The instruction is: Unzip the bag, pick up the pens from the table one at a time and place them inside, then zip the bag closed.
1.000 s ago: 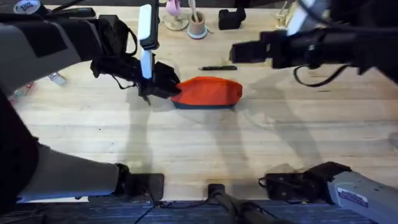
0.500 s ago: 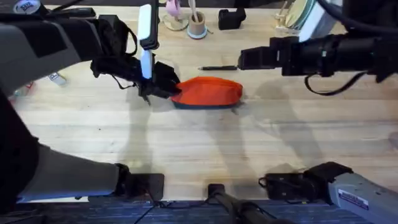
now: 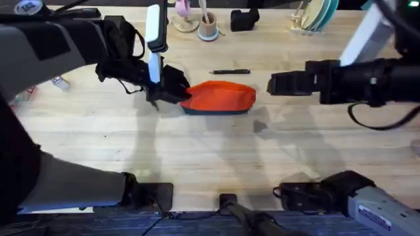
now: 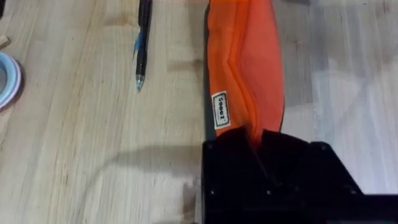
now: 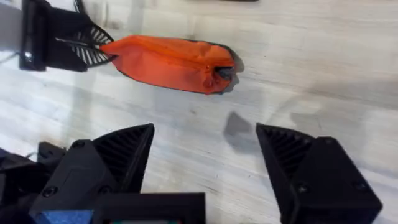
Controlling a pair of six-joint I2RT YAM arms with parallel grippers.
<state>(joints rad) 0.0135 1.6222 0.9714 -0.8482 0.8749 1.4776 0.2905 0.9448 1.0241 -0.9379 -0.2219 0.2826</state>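
The bag (image 3: 218, 97) is bright orange-red with a dark blue bottom, and in the left wrist view it has a small white tag (image 4: 221, 111) with dark letters. The pen (image 3: 230, 71) at about 12 o'clock from the bag is black, and the table (image 3: 216, 154) is light tan wood made of thin strips. Both grippers, the left gripper (image 3: 177, 92) and the right gripper (image 5: 205, 146), are black.

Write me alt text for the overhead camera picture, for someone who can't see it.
The left gripper pinches one end of a soft orange-red fabric pencil pouch lying on a light wooden plank table. The right gripper hovers open past the pouch's other end, and a slim black pen lies just behind the pouch.
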